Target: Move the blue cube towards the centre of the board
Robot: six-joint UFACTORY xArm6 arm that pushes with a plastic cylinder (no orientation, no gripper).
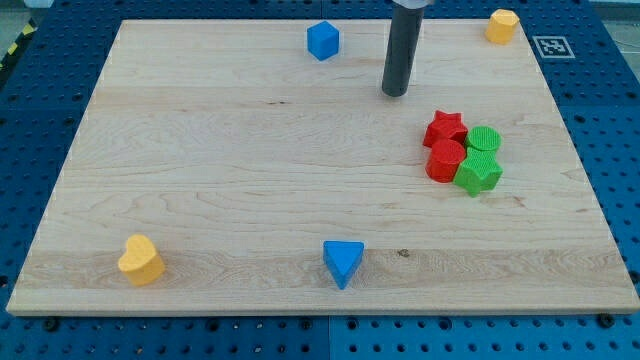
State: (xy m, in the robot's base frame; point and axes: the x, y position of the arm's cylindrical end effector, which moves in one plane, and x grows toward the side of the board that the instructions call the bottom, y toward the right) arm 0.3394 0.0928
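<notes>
The blue cube (322, 40) sits near the top edge of the wooden board (230, 170), a little left of the middle. My tip (396, 93) is on the board to the right of the cube and slightly lower in the view, well apart from it. The dark rod rises from the tip out of the view's top.
A red star (445, 127), a red cylinder (446, 160), a green cylinder (484, 140) and a green block (479, 174) cluster at the right. A yellow block (502, 25) sits top right, a yellow heart (140, 259) bottom left, a blue triangle (342, 262) bottom centre.
</notes>
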